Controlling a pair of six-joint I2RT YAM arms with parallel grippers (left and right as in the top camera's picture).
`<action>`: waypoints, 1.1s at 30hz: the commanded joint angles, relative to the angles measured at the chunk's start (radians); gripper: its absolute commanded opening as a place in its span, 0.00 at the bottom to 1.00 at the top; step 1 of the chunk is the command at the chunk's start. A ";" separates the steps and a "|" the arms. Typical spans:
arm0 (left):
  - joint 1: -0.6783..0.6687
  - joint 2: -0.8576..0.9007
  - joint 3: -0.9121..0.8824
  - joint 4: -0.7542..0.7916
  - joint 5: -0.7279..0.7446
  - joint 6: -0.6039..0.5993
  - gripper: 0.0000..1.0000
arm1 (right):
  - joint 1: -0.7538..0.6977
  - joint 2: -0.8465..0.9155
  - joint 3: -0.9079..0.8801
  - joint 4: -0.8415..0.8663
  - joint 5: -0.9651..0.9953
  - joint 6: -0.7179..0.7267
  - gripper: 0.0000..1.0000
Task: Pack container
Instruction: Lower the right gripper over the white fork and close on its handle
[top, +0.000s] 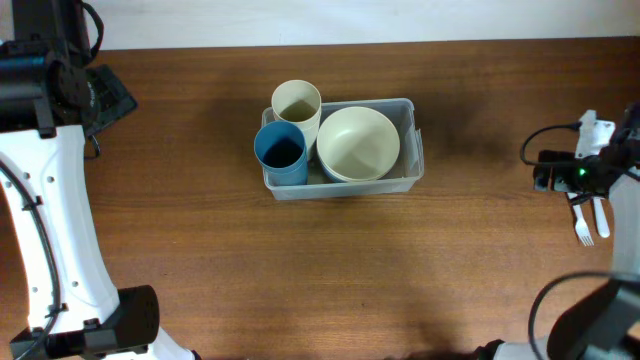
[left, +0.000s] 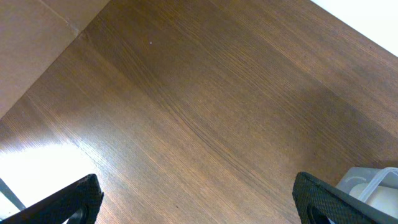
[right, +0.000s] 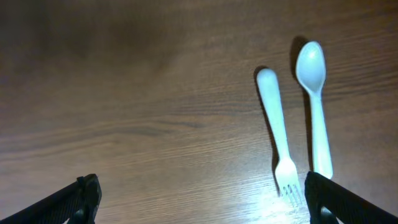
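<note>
The clear plastic container (top: 412, 140) sits at the table's middle back. It holds a cream bowl (top: 358, 142), a blue cup (top: 281, 152) and a cream cup (top: 297, 107). A corner of the container shows in the left wrist view (left: 376, 183). A white fork (right: 278, 132) and a white spoon (right: 314, 102) lie side by side on the wood under my right gripper (right: 202, 202), which is open and empty. The fork also shows in the overhead view (top: 585, 226). My left gripper (left: 199, 205) is open and empty, over bare wood at the far left.
The left arm's white base (top: 50, 250) stands along the table's left side. The right arm with its cable (top: 580, 170) is at the right edge. A pale wall edge runs along the back (top: 350, 20).
</note>
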 joint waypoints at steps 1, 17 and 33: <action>0.003 -0.020 -0.010 -0.001 -0.014 -0.012 1.00 | -0.006 0.061 -0.004 0.020 0.110 -0.062 0.99; 0.003 -0.020 -0.010 -0.001 -0.014 -0.012 1.00 | -0.106 0.148 -0.004 0.026 0.127 -0.164 0.99; 0.003 -0.020 -0.010 -0.001 -0.014 -0.012 1.00 | -0.162 0.294 -0.004 0.079 0.013 -0.231 0.99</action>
